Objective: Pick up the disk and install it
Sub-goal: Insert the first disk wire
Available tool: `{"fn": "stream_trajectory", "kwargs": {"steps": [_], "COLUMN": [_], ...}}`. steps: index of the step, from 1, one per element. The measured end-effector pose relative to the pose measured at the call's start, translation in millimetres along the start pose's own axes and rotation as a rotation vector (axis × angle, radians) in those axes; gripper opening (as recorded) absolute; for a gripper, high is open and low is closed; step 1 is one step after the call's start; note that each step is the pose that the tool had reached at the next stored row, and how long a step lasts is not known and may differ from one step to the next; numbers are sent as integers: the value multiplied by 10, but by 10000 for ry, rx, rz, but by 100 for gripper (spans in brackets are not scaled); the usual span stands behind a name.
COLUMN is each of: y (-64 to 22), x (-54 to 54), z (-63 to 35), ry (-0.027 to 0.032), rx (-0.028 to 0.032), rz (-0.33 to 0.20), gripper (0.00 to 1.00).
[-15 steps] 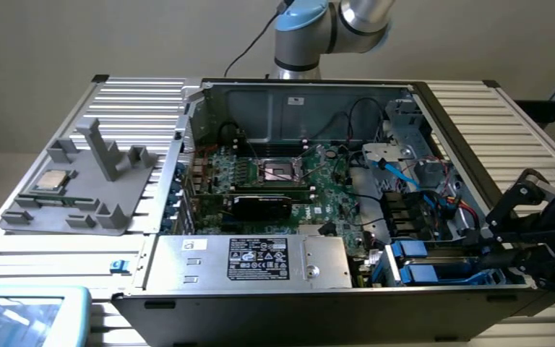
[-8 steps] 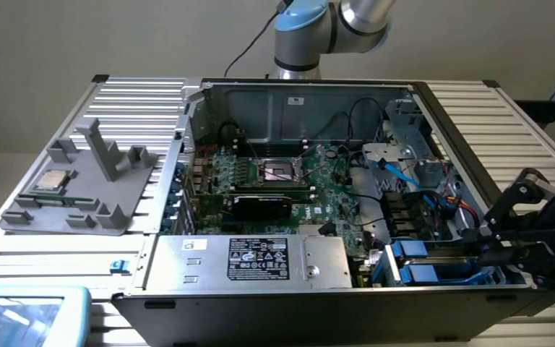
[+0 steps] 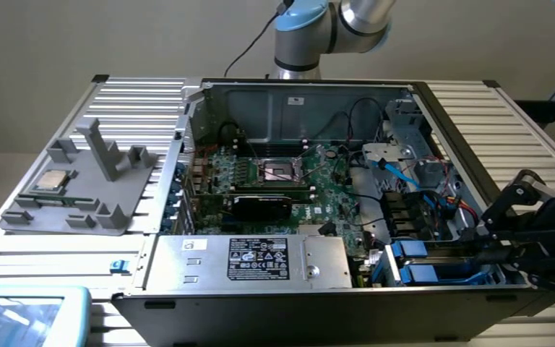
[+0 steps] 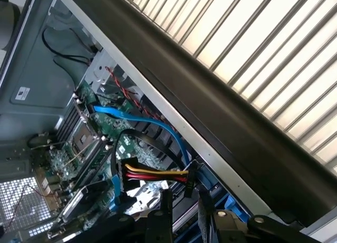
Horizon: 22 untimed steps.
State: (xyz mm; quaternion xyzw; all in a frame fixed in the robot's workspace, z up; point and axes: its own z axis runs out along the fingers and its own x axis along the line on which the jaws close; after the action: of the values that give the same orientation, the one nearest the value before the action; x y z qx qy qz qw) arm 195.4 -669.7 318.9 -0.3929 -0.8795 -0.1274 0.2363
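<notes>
- The gripper (image 3: 497,242) is hovering at the computer case (image 3: 297,108) edge, on the exterior view's right, just beside the blue-framed disk (image 3: 444,273).
- Its grip state is part open.

Open PC case (image 4: 31,69) is seen w/ mobo (image 4: 108,130) & CPU socket (image 4: 84,140). Blue data cable (image 4: 142,118) is run above red/yellow/black pwr lead (image 4: 155,173). Black case wall (image 4: 221,122) is bordered by slatted tabletop (image 4: 253,38). Gripper (image 4: 181,216) is positioned just beside pwr lead.

Open computer case (image 3: 297,108) — grey tray (image 3: 58,217), processor chip (image 3: 51,182)
</notes>
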Motion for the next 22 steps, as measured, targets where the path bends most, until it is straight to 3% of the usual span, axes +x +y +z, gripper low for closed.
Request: {"fn": "stream_trajectory", "kwargs": {"steps": [12, 14, 15, 22], "y": [27, 28, 28, 32], "x": [-14, -15, -15, -18], "z": [15, 16, 15, 13], "ry": [10, 11, 11, 9], "rx": [-8, -9, -7, -7], "rz": [-5, -6, -6, -4], "gripper": [33, 31, 24, 24]}}
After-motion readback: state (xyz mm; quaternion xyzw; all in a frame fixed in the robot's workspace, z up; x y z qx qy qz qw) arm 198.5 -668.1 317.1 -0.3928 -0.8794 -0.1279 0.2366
